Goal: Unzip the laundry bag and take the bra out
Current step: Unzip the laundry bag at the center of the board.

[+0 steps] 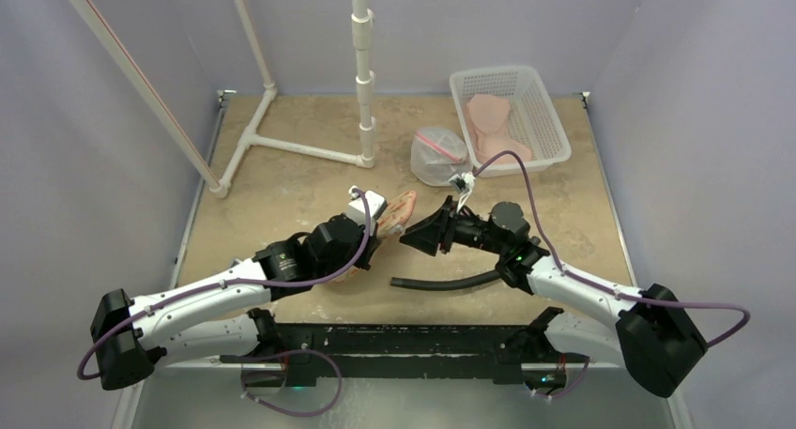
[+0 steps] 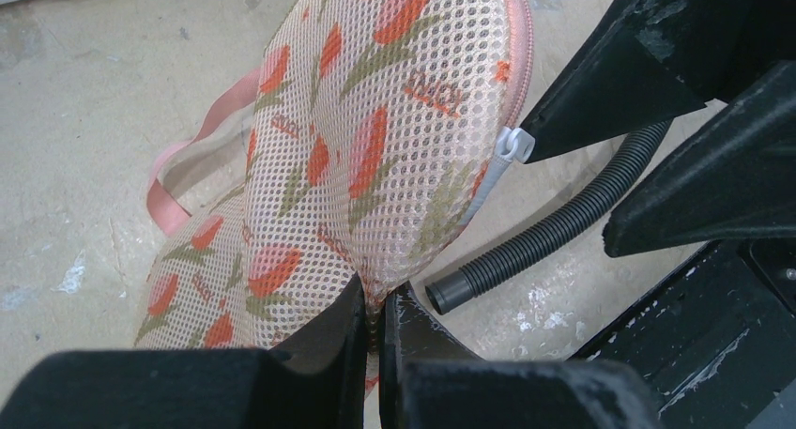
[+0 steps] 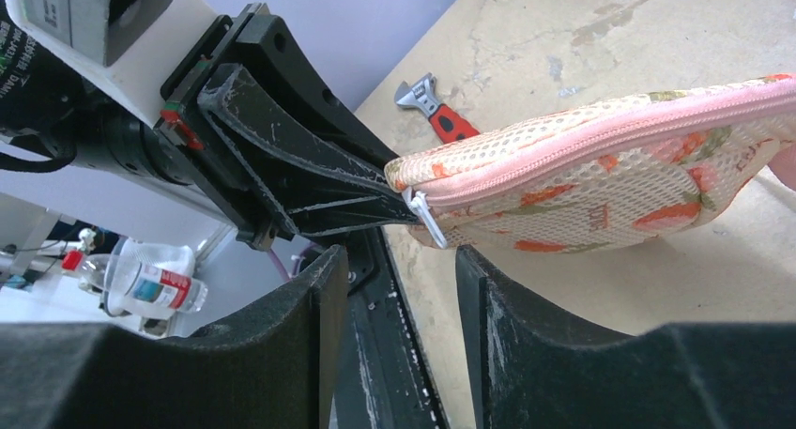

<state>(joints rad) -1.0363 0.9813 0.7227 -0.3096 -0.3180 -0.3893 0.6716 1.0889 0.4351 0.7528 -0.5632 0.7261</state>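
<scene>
Presently catalogued, from the task's thing outward:

1. Laundry bag (image 2: pixel 375 147): pale mesh pouch with an orange and green floral print, pink zip along its rim and a pink carry loop (image 2: pixel 183 180). It is lifted off the table (image 1: pixel 282 185), standing between the two grippers. The zip is closed along all the length that shows.

2. Zipper pull (image 3: pixel 427 218): pale grey tab hanging from the corner of the bag nearest the right gripper. It lies just ahead of that gripper's gap, closer to one fingertip than the other. Whether that fingertip touches it cannot be told.

3. Left gripper (image 2: pixel 374 302): jaws pressed together on the bag's lower edge, mesh pinched between them; it carries the bag.

4. Right gripper (image 3: pixel 399 260): jaws parted about halfway, nothing clamped, pointed at the zip end of the bag from the side opposite the left gripper.

5. Black corrugated hose (image 2: pixel 554 232): lying on the table below the right gripper's fingers.

6. Red-handled wrench (image 3: pixel 436 110): on the table beyond the bag, seen from the right wrist.

7. Second mesh bag (image 1: pixel 436 155): on the table, far side of the right gripper, beside a white basket (image 1: pixel 554 157) holding a pink garment (image 1: pixel 493 124).

8. White pipe frame (image 1: pixel 361 72): well beyond the left gripper.
</scene>
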